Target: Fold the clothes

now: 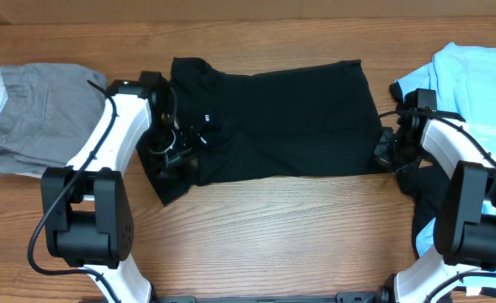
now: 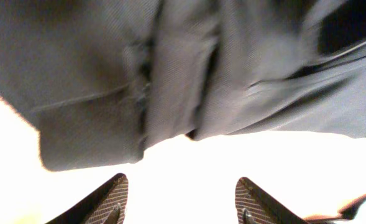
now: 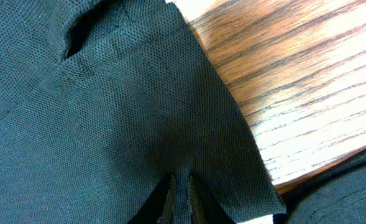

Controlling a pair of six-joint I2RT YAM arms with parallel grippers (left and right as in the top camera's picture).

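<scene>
**Black tee flat on the table, one corner pinched**

A wooden table [image 1: 298, 227] with brown grain fills the overhead view. The black tee [image 1: 290, 126] lies spread across its middle, long side running left to right, with its left end bunched and partly doubled over.

The only writing on it is a small white mark [image 1: 205, 116] near the left end, too small to read. A folded pile of grey garments [image 1: 45, 118] sits at the table's left edge. The light blue tee [image 1: 479, 84] lies at the right edge. No print or label can be read on either.

The left arm rises from its base at the lower left and bends inward, which puts the left gripper [image 1: 173, 150] low over the tee's crumpled left end. In its wrist view the ribbed fingers [image 2: 111, 196] stand well apart with nothing between them. Folds of dark cloth [image 2: 183, 68] hang just beyond the tips, blurred.

The right arm comes up from the lower right and turns inward, so the right gripper [image 1: 386, 151] meets the tee's right edge. Its wrist view shows the fingers closed together on a pinch of the black knit [image 3: 108, 124], which puckers into the grip. Bare table shows just to the right of that corner of cloth. More dark fabric lies under the right arm, and what it is cannot be told.
</scene>
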